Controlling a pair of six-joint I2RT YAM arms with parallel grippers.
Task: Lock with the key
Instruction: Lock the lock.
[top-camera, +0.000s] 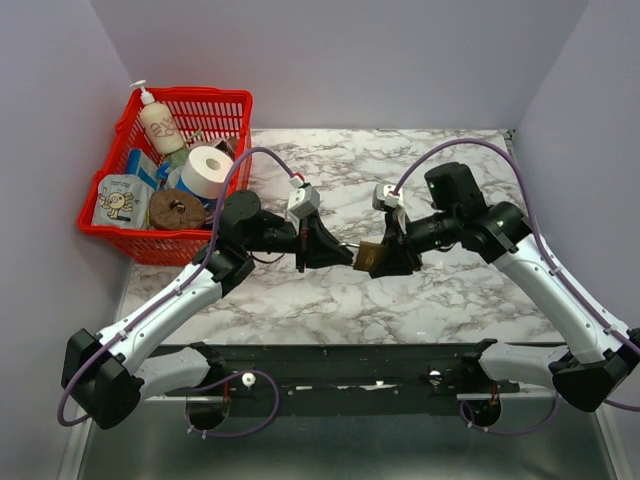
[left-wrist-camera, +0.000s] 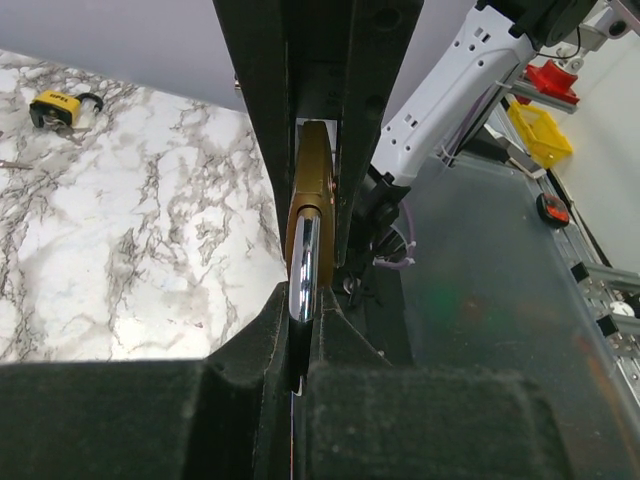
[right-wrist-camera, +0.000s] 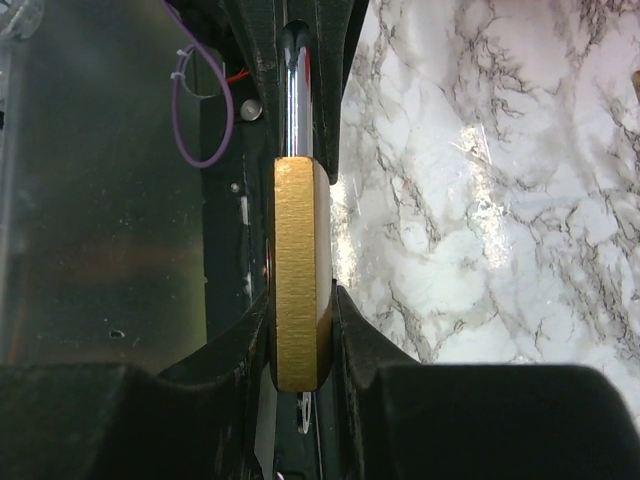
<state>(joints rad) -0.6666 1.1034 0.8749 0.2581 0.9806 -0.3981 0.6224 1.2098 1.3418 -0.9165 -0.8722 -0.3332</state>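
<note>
Both arms meet over the marble desk (top-camera: 300, 300), sharing one brass padlock (right-wrist-camera: 300, 270) held in the air between them.

The right gripper (right-wrist-camera: 300, 330) has its jaws clenched on the flat faces of the padlock body, which shows edge-on in its wrist view. The left gripper (left-wrist-camera: 300, 310) has its jaws pinched tight on the chrome shackle (left-wrist-camera: 305, 260), which runs straight from the top of the body into that grip. In the top view the padlock sits mid-desk, off the surface, with the two sets of fingers facing each other from either side. A small yellow tape measure lies on the marble well apart from them. A red basket (top-camera: 215, 100) of bottles and rolls stands at the far left corner.
</note>
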